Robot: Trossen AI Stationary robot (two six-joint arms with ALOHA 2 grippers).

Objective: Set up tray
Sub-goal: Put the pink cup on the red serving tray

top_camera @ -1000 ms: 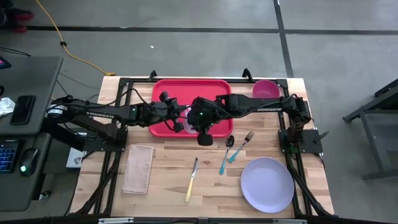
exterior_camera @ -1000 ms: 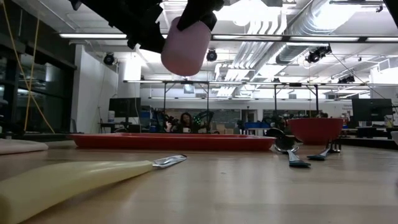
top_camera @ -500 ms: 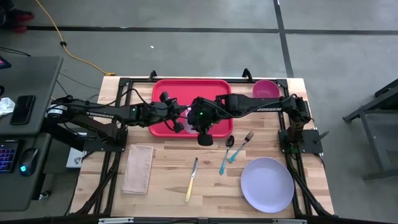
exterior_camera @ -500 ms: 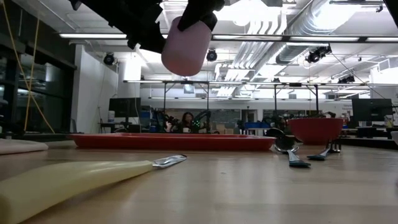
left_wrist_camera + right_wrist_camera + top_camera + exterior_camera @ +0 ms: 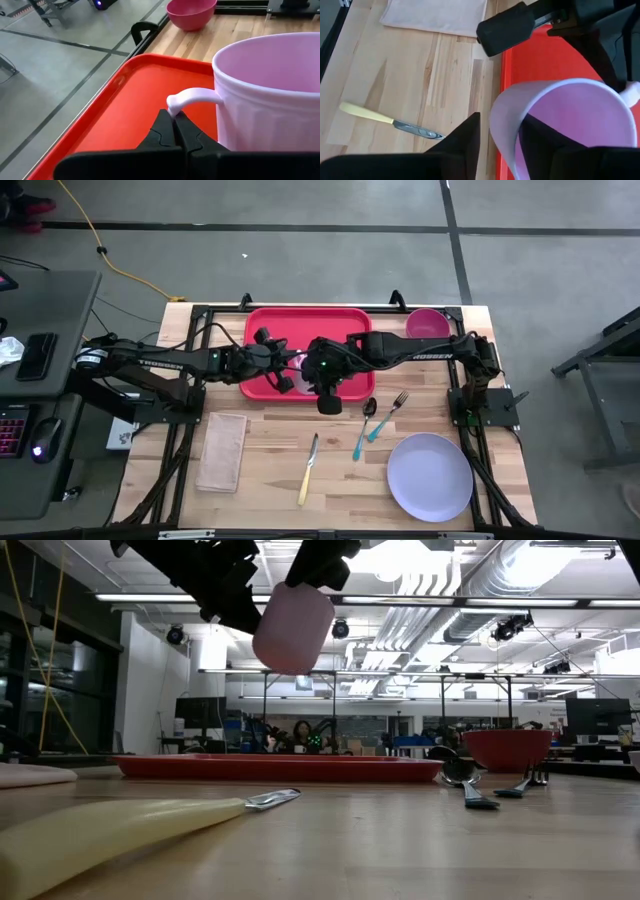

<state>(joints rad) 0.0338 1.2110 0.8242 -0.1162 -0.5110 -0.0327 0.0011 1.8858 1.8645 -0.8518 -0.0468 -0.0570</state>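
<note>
Above the large flat red plastic tray (image 5: 296, 340) at the table's far edge: pale lavender plastic mug (image 5: 272, 95), aloft. Left gripper (image 5: 174, 121) pinched tight on its handle; right gripper (image 5: 500, 135) straddles the rim, fingers slackened. Step judged: handover; next, lower mug onto tray.

1. Two dark, matte black arms, slim tubular links joined by bulkier joints.
2. White lettering along the forearm of the left arm (image 5: 160, 363) and the right arm (image 5: 425, 350).
3. Small green light glowing at the right wrist.
4. Black cables looped beside the joints.
5. Flat, angular black fingers (image 5: 465, 137).
</note>
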